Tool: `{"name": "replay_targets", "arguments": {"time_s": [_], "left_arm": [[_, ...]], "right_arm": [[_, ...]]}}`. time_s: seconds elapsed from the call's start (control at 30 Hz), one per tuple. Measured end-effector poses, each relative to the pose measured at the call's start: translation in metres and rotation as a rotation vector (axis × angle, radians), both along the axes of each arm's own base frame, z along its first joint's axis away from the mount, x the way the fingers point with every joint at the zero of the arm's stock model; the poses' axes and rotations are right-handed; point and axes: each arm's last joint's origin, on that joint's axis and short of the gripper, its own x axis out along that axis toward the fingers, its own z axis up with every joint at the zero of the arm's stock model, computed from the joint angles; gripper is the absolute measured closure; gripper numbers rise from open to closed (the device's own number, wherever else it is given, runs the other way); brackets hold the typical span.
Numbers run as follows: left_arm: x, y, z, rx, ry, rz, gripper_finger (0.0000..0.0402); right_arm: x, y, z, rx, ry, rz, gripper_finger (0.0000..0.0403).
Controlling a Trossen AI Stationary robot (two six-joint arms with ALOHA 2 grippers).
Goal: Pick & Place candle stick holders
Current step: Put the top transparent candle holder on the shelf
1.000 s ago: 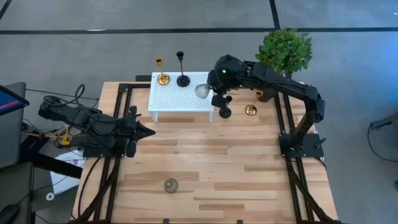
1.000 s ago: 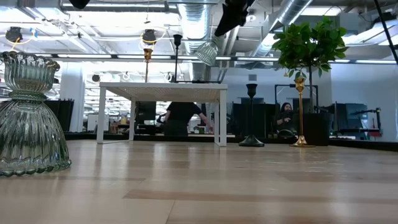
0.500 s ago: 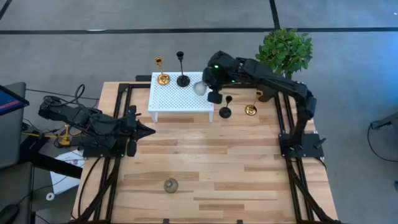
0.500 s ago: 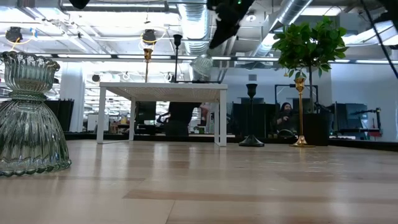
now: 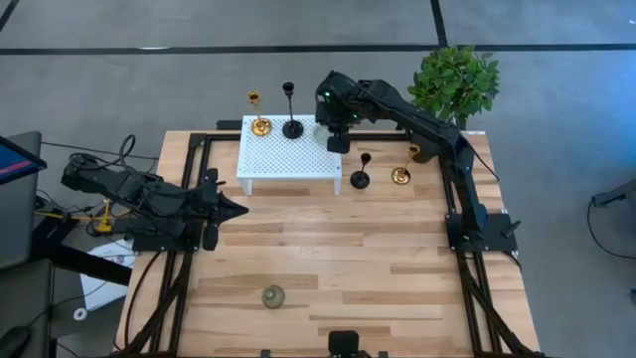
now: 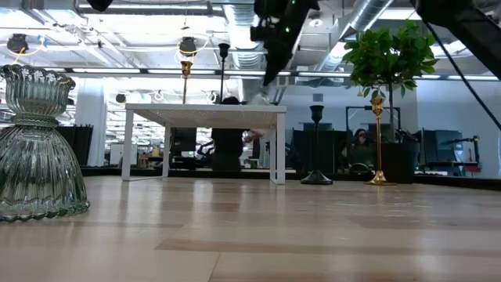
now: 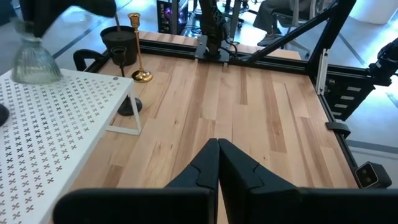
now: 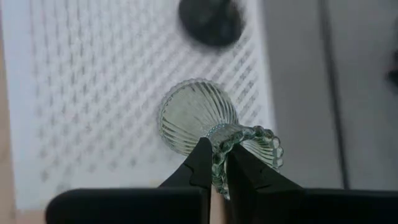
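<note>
My right gripper [image 5: 334, 127] is over the far right corner of the white perforated stand [image 5: 283, 159], shut on a grey-green ribbed glass holder [image 8: 196, 121], which also shows in the left wrist view [image 7: 34, 59]. A gold holder [image 5: 258, 124] and a black holder [image 5: 292, 127] stand on their round bases on the stand. Another black holder [image 5: 360, 179] and gold holder [image 5: 400, 176] stand on the table to the stand's right. A second grey-green holder [image 5: 272, 295] stands near the table's near edge. My left gripper [image 5: 238, 210] waits shut at the table's left. My right gripper holds the grey-green holder by its beaded top rim [image 8: 219, 163], pinched between the two fingers, one finger [image 8: 244, 168] inside the cup and one outside. The fingers come from above, pointing down. The holder hangs below them, its base [image 7: 36, 73] just over the stand's corner.
A green plant in a black pot [image 5: 455, 85] stands at the table's far right corner, close behind my right arm. Black frame rails [image 5: 457, 209] run along the table's left and right sides. The bare wooden table top [image 5: 328, 259] spreads between the stand and the near edge.
My right gripper has gone from beside the stand's right edge toward the table's far left, over the stand's far right corner, and down. The grey-green holder went with it, hanging clear at first, and is now still carried, just over the stand.
</note>
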Motion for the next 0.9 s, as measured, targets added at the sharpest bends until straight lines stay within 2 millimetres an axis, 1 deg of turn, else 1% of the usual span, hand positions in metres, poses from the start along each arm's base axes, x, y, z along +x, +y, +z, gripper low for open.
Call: {"name": "replay_targets", "arguments": {"time_s": [0.07,0.17,0.33,0.7,0.9], "left_arm": [[-0.0001,0.0,-0.0001,0.001,0.001,0.0,0.0396],[0.0,0.0,-0.0002,0.001,0.002,0.0,0.0396],[0.0,0.0,-0.0001,0.001,0.001,0.0,0.0396],[0.0,0.0,-0.0002,0.001,0.002,0.0,0.0396],[0.0,0.0,-0.0002,0.001,0.002,0.0,0.0396]], "right_arm": [[-0.0024,-0.0039,-0.0035,0.002,0.032,-0.016,0.0389],[0.0017,-0.0076,-0.0051,-0.019,0.009,-0.02,0.0389],[0.0061,-0.0082,-0.0039,-0.042,-0.024,0.0,0.039],[0.0053,-0.0092,-0.0042,-0.043,-0.018,-0.002,0.0389],[0.0055,-0.0091,-0.004,-0.044,-0.021,-0.003,0.0349]]}}
